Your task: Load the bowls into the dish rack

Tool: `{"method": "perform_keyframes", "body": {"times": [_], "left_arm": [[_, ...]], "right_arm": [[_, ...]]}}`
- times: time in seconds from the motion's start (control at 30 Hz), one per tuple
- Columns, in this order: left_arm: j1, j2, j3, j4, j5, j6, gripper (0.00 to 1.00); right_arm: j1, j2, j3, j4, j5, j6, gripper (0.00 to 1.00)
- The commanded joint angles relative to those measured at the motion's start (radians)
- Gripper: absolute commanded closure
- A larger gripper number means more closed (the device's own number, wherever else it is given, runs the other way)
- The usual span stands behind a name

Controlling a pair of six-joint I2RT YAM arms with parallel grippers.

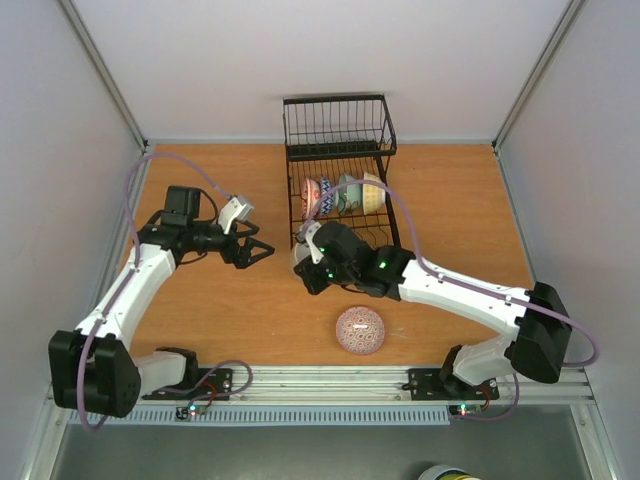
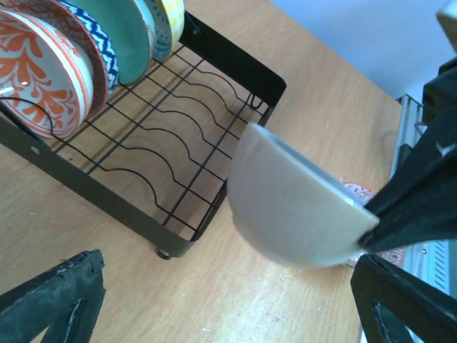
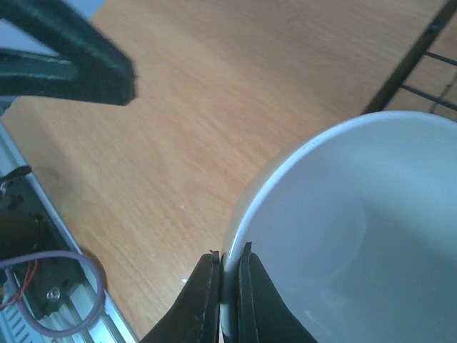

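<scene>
Right gripper: pressed onto the rim of the plain white bowl, one finger inside the rim and one outside, as the right wrist view shows.
White bowl: tipped on its side, its outer wall turned toward the left gripper. It hangs just beside the near left corner of the dish rack, at about 7 o'clock of the rack in the top view. It is not inside the rack.
Left gripper: spread wide and holding nothing. It sits at 9 o'clock of the white bowl, near it but apart, with its fingers pointing at it.
Dish rack: black wire, at 12 o'clock on the wooden table, with its upright basket section at the far end.
Bowls in the rack: four stand on edge in a row among the far tines. From 9 o'clock to 3 o'clock they are a red-patterned bowl, a blue zigzag bowl, a pale green bowl and a yellow-centred bowl.
Near tines: bare wire under the row, at 6 o'clock of it.
Loose bowl: red-patterned and upright on the table, well apart from the rack. It lies at about 5 o'clock of the right gripper.
</scene>
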Motion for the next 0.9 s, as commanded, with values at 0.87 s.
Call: {"method": "perform_keyframes", "body": {"times": [0.87], "left_arm": [[-0.026,0.127,0.155,-0.292,0.094,0.167,0.15]], "right_arm": [[0.326,0.202,0.082,0.373,0.550,-0.444,0.99]]}}
